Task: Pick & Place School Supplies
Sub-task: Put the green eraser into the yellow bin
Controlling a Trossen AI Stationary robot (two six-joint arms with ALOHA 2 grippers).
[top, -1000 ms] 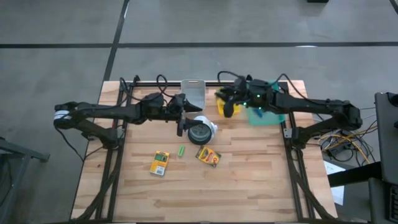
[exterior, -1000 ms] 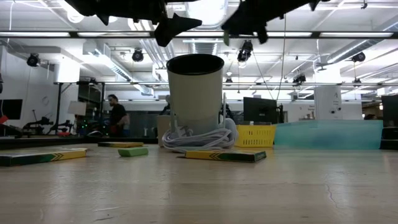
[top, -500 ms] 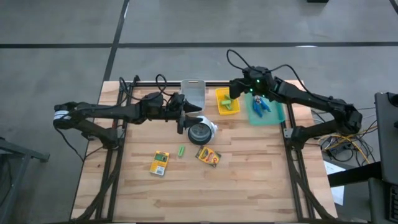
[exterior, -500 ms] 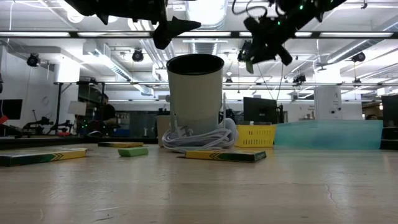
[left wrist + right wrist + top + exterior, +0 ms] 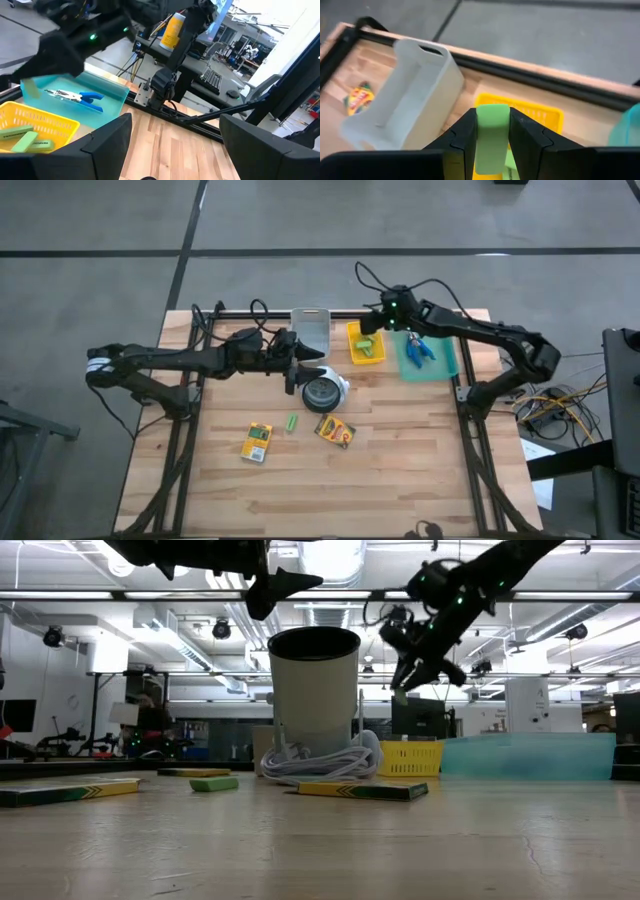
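Note:
My right gripper [image 5: 372, 332] is above the yellow basket [image 5: 378, 356] at the table's far side, shut on a short light-green stick [image 5: 492, 131]. More green sticks [image 5: 27, 139] lie in that basket. My left gripper [image 5: 303, 368] is open and level, high over the white cup [image 5: 322, 392], with nothing between its fingers. Three crayon boxes [image 5: 257, 442] [image 5: 335, 430] and one green stick [image 5: 292, 422] lie flat on the wood. Blue-handled tools [image 5: 420, 348] lie in the teal tray [image 5: 440, 366]. My right gripper pinches the light-green stick by its two long sides [image 5: 492, 150] between its two fingers. The fingers slant down from the table's right and lie along the stick, whose free end [image 5: 493, 111] juts out past the fingertips. The stick is lifted clear, over the yellow basket [image 5: 545, 116].
A translucent bin [image 5: 312, 328] stands left of the yellow basket, against the far rail. A white cord lies coiled around the cup's foot [image 5: 320, 762]. The near half of the table [image 5: 400, 490] is bare wood.
My right gripper has come down over the yellow basket. Its hand has swung toward the table's far edge, tipped nose-down and rolled. The green stick has stayed in its hold.

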